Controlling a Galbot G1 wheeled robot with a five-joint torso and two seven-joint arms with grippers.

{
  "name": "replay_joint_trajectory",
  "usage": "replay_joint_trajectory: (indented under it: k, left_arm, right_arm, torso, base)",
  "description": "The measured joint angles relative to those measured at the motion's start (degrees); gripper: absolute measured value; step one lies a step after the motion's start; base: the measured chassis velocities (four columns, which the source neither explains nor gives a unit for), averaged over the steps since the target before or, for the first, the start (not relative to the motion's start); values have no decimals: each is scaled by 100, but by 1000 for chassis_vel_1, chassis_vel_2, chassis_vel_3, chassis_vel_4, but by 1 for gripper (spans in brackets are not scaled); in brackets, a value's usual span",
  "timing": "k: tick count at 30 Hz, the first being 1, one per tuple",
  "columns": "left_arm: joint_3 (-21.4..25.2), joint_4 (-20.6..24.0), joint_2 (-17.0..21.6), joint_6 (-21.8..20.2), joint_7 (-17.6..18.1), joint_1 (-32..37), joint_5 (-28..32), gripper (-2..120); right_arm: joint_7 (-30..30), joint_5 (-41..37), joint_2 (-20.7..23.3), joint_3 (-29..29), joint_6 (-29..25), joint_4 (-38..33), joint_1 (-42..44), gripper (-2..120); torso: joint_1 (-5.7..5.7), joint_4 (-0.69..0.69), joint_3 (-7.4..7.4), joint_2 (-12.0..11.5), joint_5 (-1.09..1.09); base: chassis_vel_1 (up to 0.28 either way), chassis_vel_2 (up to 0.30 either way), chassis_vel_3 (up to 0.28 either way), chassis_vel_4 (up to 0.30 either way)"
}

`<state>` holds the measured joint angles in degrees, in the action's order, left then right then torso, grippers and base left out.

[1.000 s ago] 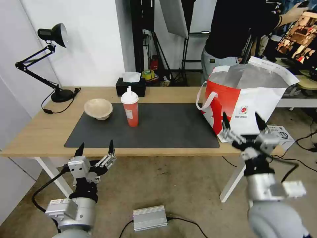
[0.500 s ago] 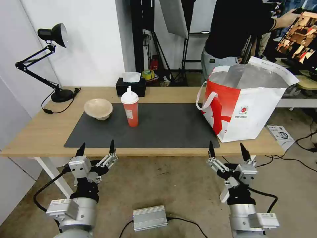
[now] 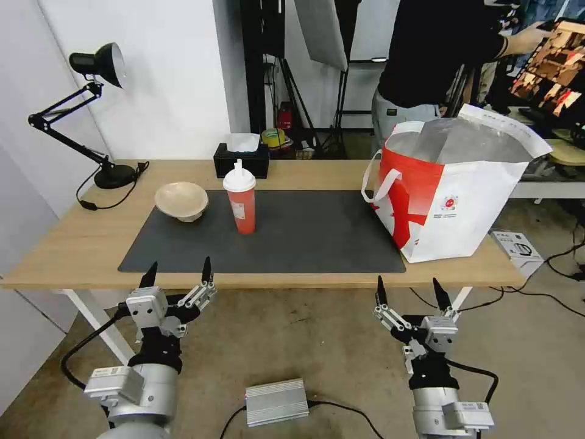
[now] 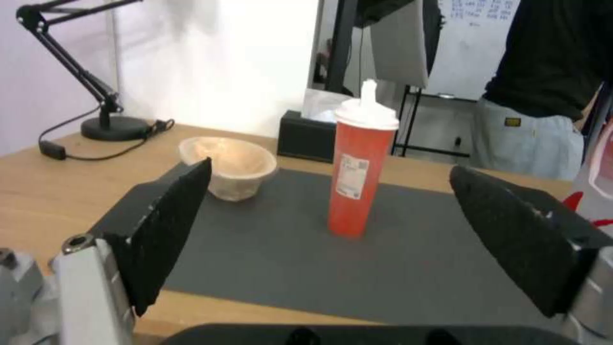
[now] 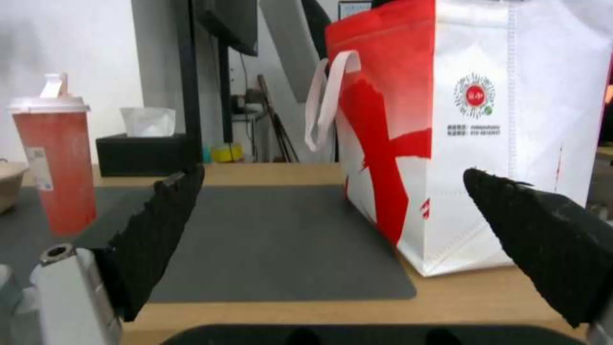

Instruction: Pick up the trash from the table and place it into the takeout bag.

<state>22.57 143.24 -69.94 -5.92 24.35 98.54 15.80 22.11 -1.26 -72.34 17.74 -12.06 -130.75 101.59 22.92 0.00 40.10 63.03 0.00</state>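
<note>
A tall red cup [image 3: 242,204] with a white domed lid stands on the dark grey mat [image 3: 304,235] of the light-wood table [image 3: 61,247]. A shallow beige bowl [image 3: 181,200] sits just to its left. The takeout bag [image 3: 454,195] stands open at the table's right end, its foil lining showing. Both grippers are held up in front of the front edge, open and empty: the left gripper [image 3: 178,263] before the mat's left end, the right gripper [image 3: 407,279] before the bag's left corner. The left wrist view faces the cup [image 4: 356,177] and bowl [image 4: 233,165]. The right wrist view faces the bag [image 5: 511,120].
A black desk lamp [image 3: 97,61] stands at the back left with its cord on the tabletop. A black tissue box [image 3: 241,160] sits behind the cup. On the floor lie a silver box [image 3: 277,401], cables and a small carton [image 3: 517,247]. A person stands behind the bag.
My right arm has come down and leftward from in front of the bag's lower face to in front of the table's front edge, still open. The left arm, cup, bowl and bag have not moved.
</note>
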Motion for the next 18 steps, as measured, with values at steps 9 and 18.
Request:
replay_joint_trajectory:
  k: [9,18]
  left_arm:
    - [21,0,20,8,7,19,18,100]
    - [57,0,17,39,9,90,-5,100]
  right_arm:
    - [-16,136,-88,-130,2,67,55,100]
    - [-19,215,-119,-219,3,125,56,100]
  torso:
    - [0,0,0,0,0]
    - [0,0,0,0,0]
  base:
    - [0,0,0,0]
    - [0,0,0,0]
